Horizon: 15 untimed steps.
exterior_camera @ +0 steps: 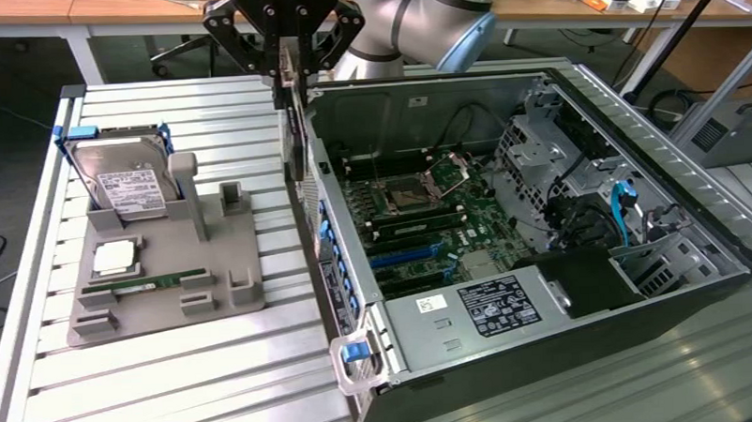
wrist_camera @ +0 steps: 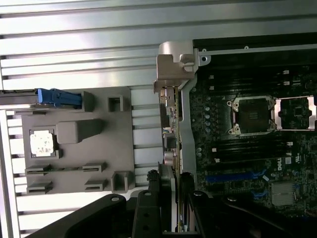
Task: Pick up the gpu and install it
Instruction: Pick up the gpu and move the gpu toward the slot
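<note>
My gripper (exterior_camera: 293, 81) hangs over the open computer case's wall on the exterior view's left, shut on the gpu (exterior_camera: 299, 143). The card is seen edge-on, hanging straight down from the fingers, its lower end level with the case rim (exterior_camera: 472, 81). In the wrist view the gpu (wrist_camera: 172, 129) runs as a thin strip from the gripper (wrist_camera: 172, 191) to its silver end bracket (wrist_camera: 173, 62), above the edge of the motherboard (wrist_camera: 247, 139). Blue expansion slots (exterior_camera: 409, 255) lie on the board inside the case.
A grey holder stand (exterior_camera: 166, 303) sits on the slatted table at the exterior view's left, carrying a hard drive (exterior_camera: 124, 182) in a blue frame, a CPU (exterior_camera: 115, 258) and a green RAM stick (exterior_camera: 147, 283). Drive cages and cables (exterior_camera: 601, 194) fill the case's far side.
</note>
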Each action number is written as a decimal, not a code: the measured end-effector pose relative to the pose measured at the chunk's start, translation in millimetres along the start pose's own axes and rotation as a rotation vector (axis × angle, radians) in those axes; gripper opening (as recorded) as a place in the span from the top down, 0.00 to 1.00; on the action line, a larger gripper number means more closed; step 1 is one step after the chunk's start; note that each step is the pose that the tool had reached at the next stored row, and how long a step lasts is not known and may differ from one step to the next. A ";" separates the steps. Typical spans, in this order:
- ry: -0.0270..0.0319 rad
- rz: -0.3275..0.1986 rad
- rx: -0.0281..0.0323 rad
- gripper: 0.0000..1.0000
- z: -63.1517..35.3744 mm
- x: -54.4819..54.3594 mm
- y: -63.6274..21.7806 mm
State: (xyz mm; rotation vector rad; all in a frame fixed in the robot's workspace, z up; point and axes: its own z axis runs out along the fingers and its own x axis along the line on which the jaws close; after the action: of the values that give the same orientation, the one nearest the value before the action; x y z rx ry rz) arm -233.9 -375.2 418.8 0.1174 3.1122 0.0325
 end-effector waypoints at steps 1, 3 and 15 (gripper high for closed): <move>-0.0001 0.000 0.0006 0.73 0.1 -2.9 0.2; -0.0001 0.000 0.0018 0.73 0.2 -8.2 0.6; -0.0003 0.000 0.0043 0.73 0.5 -19.6 1.5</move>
State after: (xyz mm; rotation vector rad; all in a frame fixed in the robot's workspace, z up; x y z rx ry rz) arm -214.2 -375.2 418.9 0.1173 3.1122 0.0258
